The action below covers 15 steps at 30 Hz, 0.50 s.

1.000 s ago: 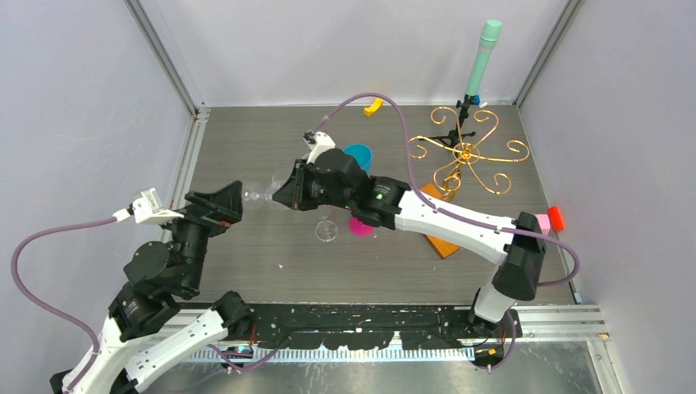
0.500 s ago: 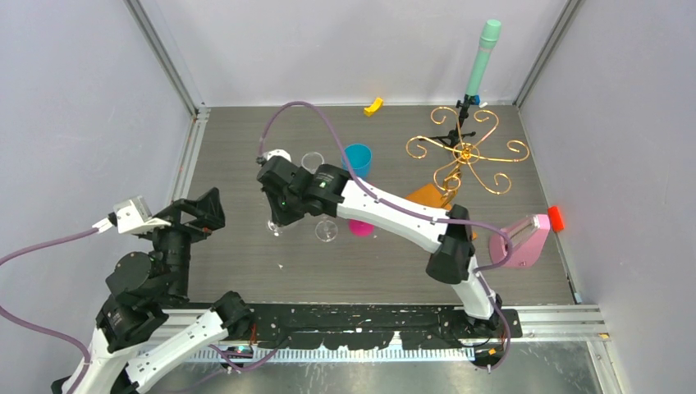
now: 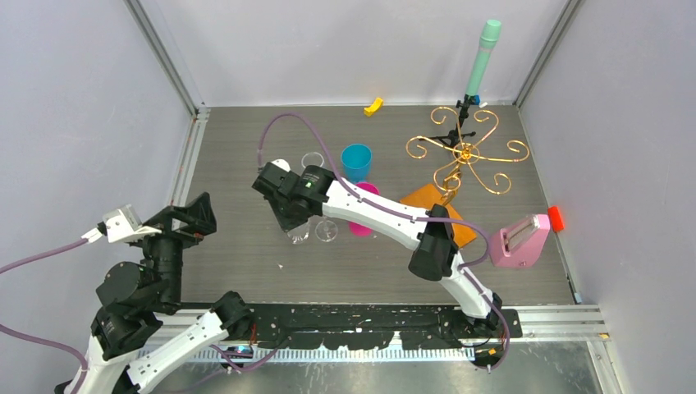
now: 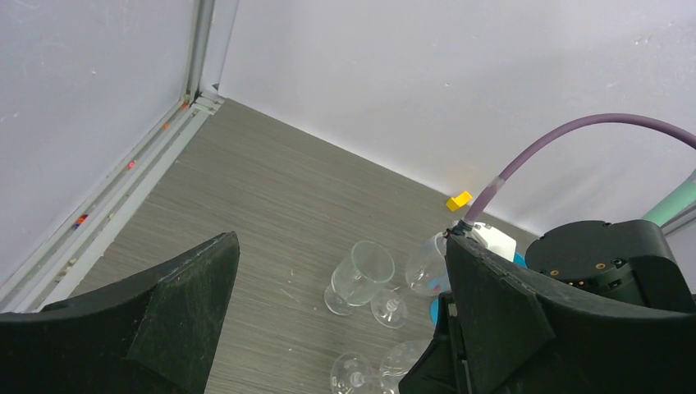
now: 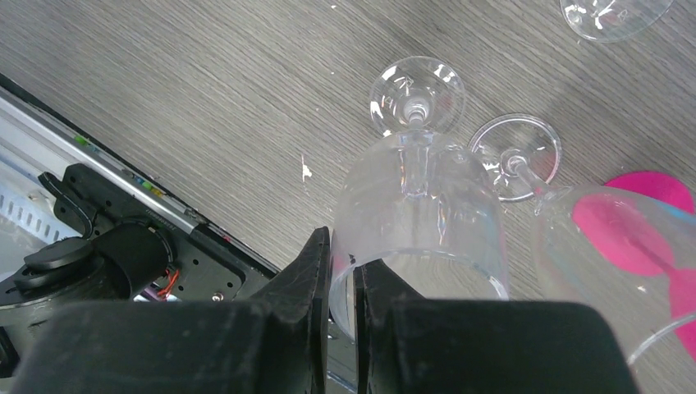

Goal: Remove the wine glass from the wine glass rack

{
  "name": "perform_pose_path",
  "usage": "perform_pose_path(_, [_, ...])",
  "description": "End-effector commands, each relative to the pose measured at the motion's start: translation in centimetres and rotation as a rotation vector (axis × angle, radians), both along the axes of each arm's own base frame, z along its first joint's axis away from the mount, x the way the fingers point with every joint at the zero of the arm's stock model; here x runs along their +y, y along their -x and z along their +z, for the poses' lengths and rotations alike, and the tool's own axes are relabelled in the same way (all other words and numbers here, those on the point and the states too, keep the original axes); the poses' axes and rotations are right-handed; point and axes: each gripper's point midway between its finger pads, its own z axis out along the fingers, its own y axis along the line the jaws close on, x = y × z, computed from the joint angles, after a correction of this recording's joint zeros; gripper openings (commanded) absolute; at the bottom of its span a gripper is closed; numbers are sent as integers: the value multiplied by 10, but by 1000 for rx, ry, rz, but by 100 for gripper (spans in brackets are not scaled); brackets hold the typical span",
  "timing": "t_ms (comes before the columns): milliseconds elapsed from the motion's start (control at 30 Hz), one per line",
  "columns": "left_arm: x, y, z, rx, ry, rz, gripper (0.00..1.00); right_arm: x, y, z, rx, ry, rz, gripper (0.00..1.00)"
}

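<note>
Well left of the wine glass rack (image 3: 465, 153), clear of its gold wire arms, the wine glass (image 5: 418, 209) stands upright beneath the right gripper (image 5: 343, 283); its round foot points down at the grey table (image 3: 246, 148), though whether the foot touches the surface cannot be told. The right gripper's jaws are nearly closed, pinching the rim of the bowl; one of the fingers (image 5: 304, 328) is outside the clear wall and the other inside it. A second clear glass (image 5: 515, 156) stands just beside the held one, on the side toward the rack; a blue cup (image 3: 356, 161) sits between that pair and the rack, nearer the back wall. Farther from the rack than any of these, the left gripper (image 4: 341, 246) hangs with jaws spread wide, nothing between them and touching nothing; it is well apart from the held glass.
</note>
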Motion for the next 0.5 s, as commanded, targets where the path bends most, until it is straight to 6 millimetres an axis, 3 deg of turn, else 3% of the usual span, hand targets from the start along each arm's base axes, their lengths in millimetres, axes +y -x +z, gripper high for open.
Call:
perform_pose_path(0, [-2, 0, -2, 10, -20, -14, 100, 7, -10, 22, -58, -48, -3, 6])
perform_pose_path(167, [-6, 0, -5, 23, -22, -36, 100, 12, -12, 17, -60, -42, 0, 13])
perform_pose_path(467, [-7, 1, -5, 27, -21, -47, 100, 22, -23, 25, -73, -97, -9, 22])
